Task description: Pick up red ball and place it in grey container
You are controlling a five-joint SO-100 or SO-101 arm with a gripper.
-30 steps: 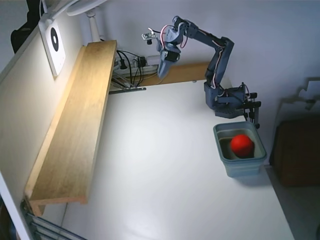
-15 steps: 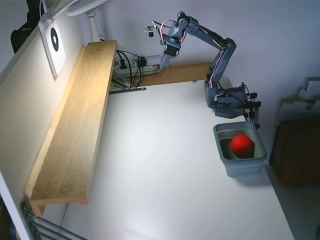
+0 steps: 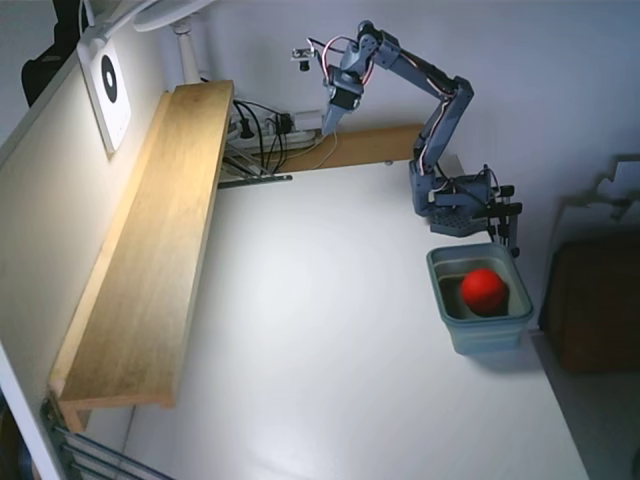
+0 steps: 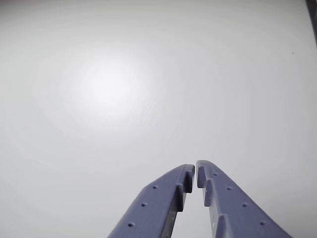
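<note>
Red ball: smooth, bright red, plain sphere, sitting inside the grey container, toward its back half in the fixed view. Container: small grey-blue rectangular tub, rounded corners, thick rim, tapering sides, upright on the white table near its right edge.

A long wooden shelf is running along the left wall above the white surface, with cables lying at its far end.

Fixed view: high, looking down on table. Wrist view: close over same tabletop.
</note>
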